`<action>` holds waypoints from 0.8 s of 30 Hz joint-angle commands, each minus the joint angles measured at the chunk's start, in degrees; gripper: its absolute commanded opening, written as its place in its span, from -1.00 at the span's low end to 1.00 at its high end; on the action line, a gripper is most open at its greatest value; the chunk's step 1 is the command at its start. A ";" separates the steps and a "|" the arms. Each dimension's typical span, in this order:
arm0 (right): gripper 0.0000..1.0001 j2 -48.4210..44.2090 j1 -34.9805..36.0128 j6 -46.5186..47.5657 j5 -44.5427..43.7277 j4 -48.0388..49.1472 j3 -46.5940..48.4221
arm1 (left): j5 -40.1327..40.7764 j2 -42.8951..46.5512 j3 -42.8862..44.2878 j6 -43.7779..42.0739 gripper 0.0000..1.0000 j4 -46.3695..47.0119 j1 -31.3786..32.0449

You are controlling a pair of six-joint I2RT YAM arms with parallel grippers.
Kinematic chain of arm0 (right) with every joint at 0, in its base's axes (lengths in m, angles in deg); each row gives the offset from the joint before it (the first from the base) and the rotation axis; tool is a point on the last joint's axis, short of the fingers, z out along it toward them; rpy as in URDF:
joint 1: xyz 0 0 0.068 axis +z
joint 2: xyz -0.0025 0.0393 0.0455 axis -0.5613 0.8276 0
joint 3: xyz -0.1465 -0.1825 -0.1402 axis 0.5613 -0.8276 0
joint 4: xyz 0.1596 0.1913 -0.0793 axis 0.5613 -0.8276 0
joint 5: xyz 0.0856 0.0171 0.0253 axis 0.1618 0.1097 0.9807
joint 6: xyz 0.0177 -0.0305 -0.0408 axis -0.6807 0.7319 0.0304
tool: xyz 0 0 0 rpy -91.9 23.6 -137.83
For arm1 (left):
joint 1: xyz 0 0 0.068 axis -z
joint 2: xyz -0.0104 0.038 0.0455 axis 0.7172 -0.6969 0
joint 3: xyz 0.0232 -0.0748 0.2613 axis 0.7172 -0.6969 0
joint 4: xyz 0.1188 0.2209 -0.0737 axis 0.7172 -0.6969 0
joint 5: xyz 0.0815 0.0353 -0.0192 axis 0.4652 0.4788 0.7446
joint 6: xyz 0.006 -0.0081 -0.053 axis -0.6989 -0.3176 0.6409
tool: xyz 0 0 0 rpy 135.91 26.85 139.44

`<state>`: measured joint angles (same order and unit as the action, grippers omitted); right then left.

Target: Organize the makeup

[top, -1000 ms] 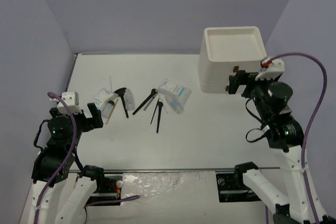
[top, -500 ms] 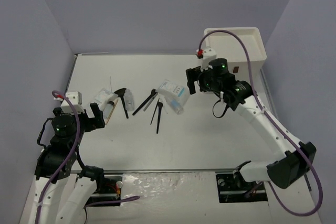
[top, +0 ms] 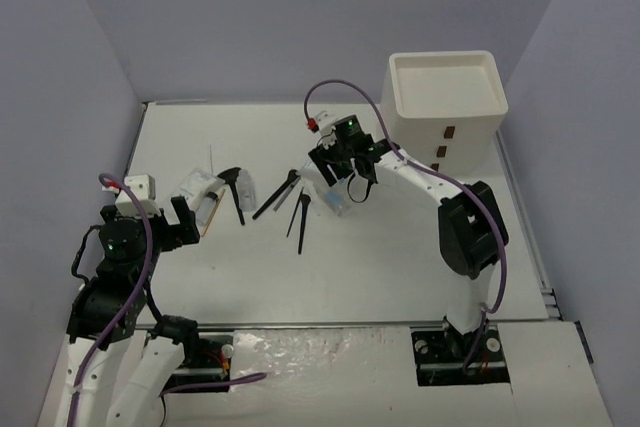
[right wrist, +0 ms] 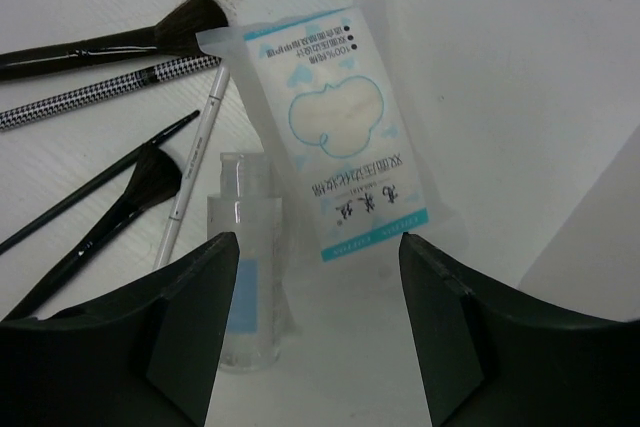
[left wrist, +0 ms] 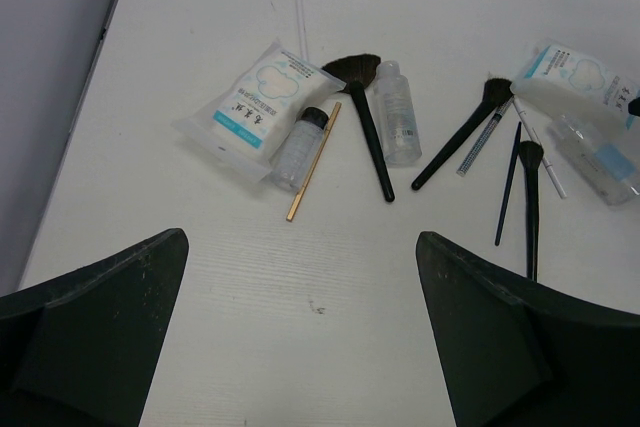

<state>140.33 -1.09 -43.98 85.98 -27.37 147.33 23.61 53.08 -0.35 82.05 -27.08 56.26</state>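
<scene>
Right gripper (right wrist: 318, 247) was spread over one white sachet (right wrist: 340, 127) and a clear vial (right wrist: 243, 267) at mid-worktop. Left gripper (left wrist: 300, 242) was spread, empty, near the left edge.

Black brush handles (right wrist: 100, 49) run off the left edge (right wrist view) or behind the right pincer (right wrist: 318, 247).

Light: bright, even, from overhead.
Shadows: soft and short beside the brushes (left wrist: 368, 137).
Glare: the table (top: 400, 237) is not washed out in the top view.
Focus: wrist views are sharp mid-frame; dark fingers (left wrist: 90, 337) blur at 5 and 7 o'clock.
</scene>
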 commanded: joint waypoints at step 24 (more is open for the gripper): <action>-0.65 14.09 -0.28 7.43 -0.44 9.19 8.85 | -0.24 -1.29 0.41 0.65 0.94 4.28 0.11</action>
<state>154.68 -1.11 -37.49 87.22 -20.73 153.71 23.56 52.96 -0.35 82.05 -26.72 56.26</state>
